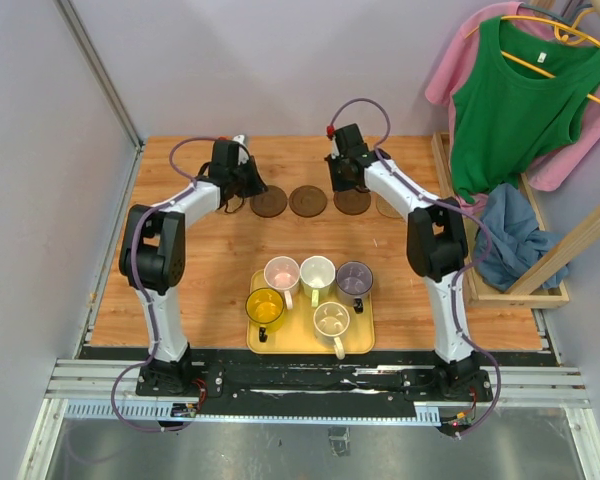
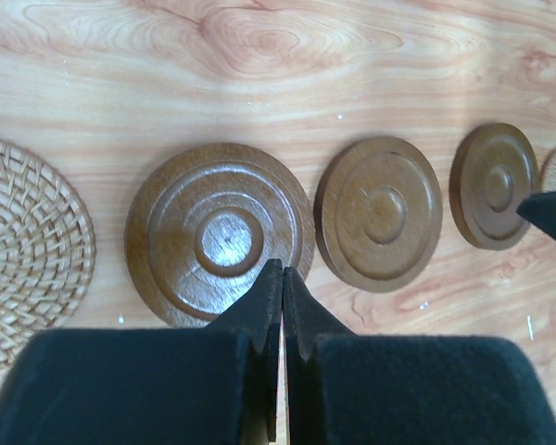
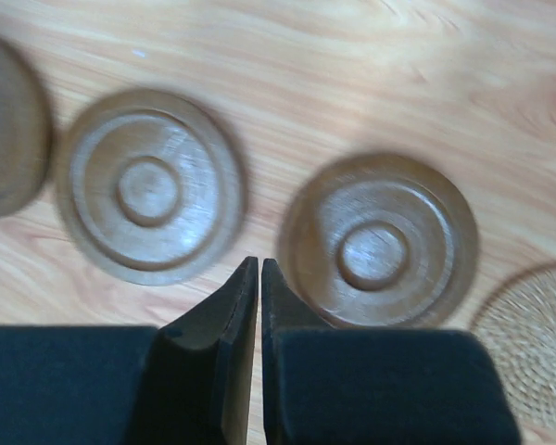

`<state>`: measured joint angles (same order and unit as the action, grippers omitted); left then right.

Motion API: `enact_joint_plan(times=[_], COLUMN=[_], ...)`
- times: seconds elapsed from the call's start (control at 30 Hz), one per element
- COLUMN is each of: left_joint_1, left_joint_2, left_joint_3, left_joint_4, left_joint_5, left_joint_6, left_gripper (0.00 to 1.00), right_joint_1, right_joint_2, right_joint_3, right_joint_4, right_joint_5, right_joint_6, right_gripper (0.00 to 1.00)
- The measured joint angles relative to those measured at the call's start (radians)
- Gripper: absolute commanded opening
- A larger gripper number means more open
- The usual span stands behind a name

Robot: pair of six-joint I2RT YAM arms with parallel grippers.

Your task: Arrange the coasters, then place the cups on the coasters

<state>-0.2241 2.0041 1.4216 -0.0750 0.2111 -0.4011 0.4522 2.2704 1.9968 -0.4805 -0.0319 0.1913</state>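
Three dark brown coasters (image 1: pixel 269 202) (image 1: pixel 307 201) (image 1: pixel 352 201) lie in a row at the far side of the table. A tan woven coaster (image 2: pixel 23 250) sits at the row's left end, and another tan coaster (image 3: pixel 528 343) at its right end. My left gripper (image 2: pixel 282 269) is shut and empty over the near rim of the leftmost dark coaster (image 2: pixel 221 232). My right gripper (image 3: pixel 259 262) is shut and empty, between two dark coasters (image 3: pixel 150 185) (image 3: pixel 380 241). The cups stand on the yellow tray (image 1: pixel 310 345): pink (image 1: pixel 281 273), green-white (image 1: pixel 317 272), grey-purple (image 1: pixel 354 278), yellow (image 1: pixel 265 305), cream (image 1: pixel 332 320).
A wooden rack (image 1: pixel 555 255) with green and pink garments (image 1: pixel 515 100) and a blue cloth (image 1: pixel 510 235) stands off the table's right edge. Grey walls close the left and back sides. The right gripper's finger (image 2: pixel 551 218) shows at the left wrist view's right edge.
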Motion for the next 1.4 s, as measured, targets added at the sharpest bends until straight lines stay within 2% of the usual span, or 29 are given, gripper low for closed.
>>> enact_joint_plan(times=[0.37, 0.63, 0.87, 1.4], left_joint_1=[0.0, 0.0, 0.0, 0.0], left_joint_2=[-0.179, -0.267, -0.299, -0.33], left_joint_3=[-0.218, -0.33, -0.377, -0.407], left_joint_4=[0.11, 0.159, 0.195, 0.217], left_joint_5=[0.012, -0.001, -0.017, -0.051], left_joint_6=[-0.005, -0.019, -0.04, -0.057], left_gripper=[0.01, 0.03, 0.05, 0.05], right_joint_1=[-0.137, -0.206, -0.298, -0.301], right_joint_2=[-0.139, -0.253, -0.245, -0.144], right_joint_3=[-0.283, -0.412, -0.428, -0.383], right_joint_4=[0.01, 0.039, 0.056, 0.056], right_joint_5=[0.063, 0.112, 0.111, 0.084], right_joint_6=[0.005, 0.01, 0.018, 0.019], right_gripper=[0.07, 0.08, 0.07, 0.07])
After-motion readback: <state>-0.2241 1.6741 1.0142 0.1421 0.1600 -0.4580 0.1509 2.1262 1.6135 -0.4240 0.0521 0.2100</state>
